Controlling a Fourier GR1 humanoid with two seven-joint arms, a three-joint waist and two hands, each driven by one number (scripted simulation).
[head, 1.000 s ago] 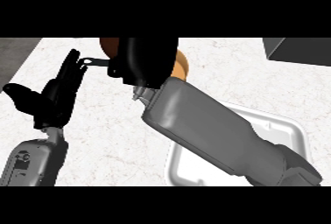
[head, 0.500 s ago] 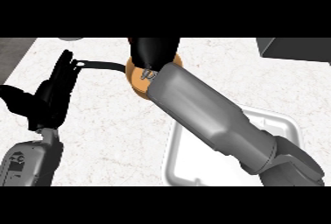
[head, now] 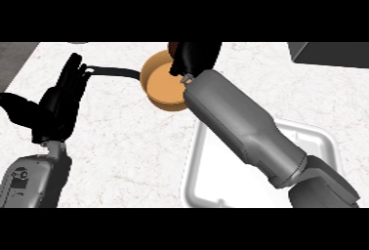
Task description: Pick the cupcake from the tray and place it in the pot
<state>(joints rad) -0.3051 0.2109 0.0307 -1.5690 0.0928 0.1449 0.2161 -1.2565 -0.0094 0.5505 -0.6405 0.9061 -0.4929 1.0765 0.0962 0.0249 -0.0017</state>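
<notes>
Near the counter's (head: 130, 161) far edge, one pot (head: 162, 85) is overhung by the right hand (head: 193, 54), grip unclear; left hand (head: 61, 105) is held wide; one tray (head: 216, 190).

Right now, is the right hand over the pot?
Yes, the right hand sits above the far rim of the orange pot, well away from the white tray.

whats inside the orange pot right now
The round orange pot shows only its bare orange floor. The right robot hand and grey forearm cover its far right side, so a cupcake there cannot be seen.
</notes>
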